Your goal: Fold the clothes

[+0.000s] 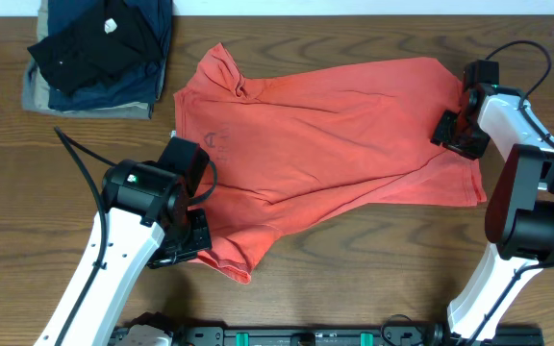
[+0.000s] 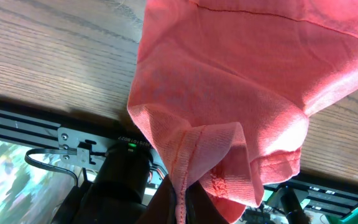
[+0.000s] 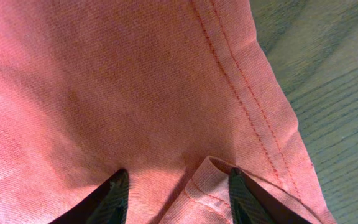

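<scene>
The orange-red T-shirt (image 1: 335, 135) lies spread and rumpled across the middle of the table, collar at the far left. My left gripper (image 1: 195, 245) is at the shirt's near left corner, shut on a pinch of hemmed edge (image 2: 182, 211), and the cloth (image 2: 229, 74) hangs down from it. At the shirt's right edge is my right gripper (image 1: 455, 135). In the right wrist view its jaws (image 3: 179, 186) stand apart and press down on the fabric (image 3: 104, 81), with a raised fold of hem (image 3: 207, 171) between the fingers (image 3: 114, 193).
A pile of folded black, navy and khaki garments (image 1: 99, 53) sits at the far left corner. A black rail (image 1: 306, 336) runs along the table's front edge. Bare wood (image 1: 354, 259) shows in front of the shirt.
</scene>
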`<state>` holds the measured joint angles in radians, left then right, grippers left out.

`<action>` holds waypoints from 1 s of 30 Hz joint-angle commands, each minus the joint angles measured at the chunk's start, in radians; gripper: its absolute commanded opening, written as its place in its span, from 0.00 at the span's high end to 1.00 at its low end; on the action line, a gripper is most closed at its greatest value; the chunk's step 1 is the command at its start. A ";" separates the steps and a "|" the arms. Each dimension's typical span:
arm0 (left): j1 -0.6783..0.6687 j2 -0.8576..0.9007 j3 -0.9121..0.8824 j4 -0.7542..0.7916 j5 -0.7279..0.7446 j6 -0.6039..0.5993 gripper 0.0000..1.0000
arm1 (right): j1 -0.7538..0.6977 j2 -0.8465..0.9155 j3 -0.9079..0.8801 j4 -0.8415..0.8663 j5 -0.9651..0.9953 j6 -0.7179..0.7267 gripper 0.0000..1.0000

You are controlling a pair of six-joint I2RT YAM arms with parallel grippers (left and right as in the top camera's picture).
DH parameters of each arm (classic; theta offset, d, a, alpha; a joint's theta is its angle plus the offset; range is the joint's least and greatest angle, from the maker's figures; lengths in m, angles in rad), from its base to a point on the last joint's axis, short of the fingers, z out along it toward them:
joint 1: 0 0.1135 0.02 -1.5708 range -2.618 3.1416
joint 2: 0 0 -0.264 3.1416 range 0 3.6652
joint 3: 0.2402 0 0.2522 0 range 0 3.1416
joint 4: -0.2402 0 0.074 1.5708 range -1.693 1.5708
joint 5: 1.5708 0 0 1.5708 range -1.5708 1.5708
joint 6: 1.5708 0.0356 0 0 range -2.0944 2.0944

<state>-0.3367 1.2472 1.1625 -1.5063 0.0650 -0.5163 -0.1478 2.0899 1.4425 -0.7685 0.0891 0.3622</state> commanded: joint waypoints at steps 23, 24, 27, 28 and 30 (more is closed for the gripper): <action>-0.002 -0.007 -0.003 0.012 -0.002 0.006 0.93 | -0.053 0.020 0.003 -0.014 0.034 0.000 0.99; -0.002 -0.007 -0.003 0.012 -0.002 0.006 0.93 | -0.053 0.020 0.003 -0.014 0.034 0.000 0.99; -0.002 -0.007 -0.003 0.015 -0.002 0.006 0.93 | -0.053 0.018 0.006 -0.023 0.034 0.001 0.99; -0.002 -0.007 -0.003 0.020 -0.002 0.006 0.93 | -0.054 0.017 0.012 -0.034 0.034 0.009 0.99; -0.002 -0.007 -0.003 0.032 -0.002 0.006 0.94 | -0.057 0.012 0.034 -0.068 0.034 0.027 0.99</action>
<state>-0.3367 1.2472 1.1625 -1.4803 0.0650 -0.5167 -0.1932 2.0903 1.4467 -0.8093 0.1089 0.3630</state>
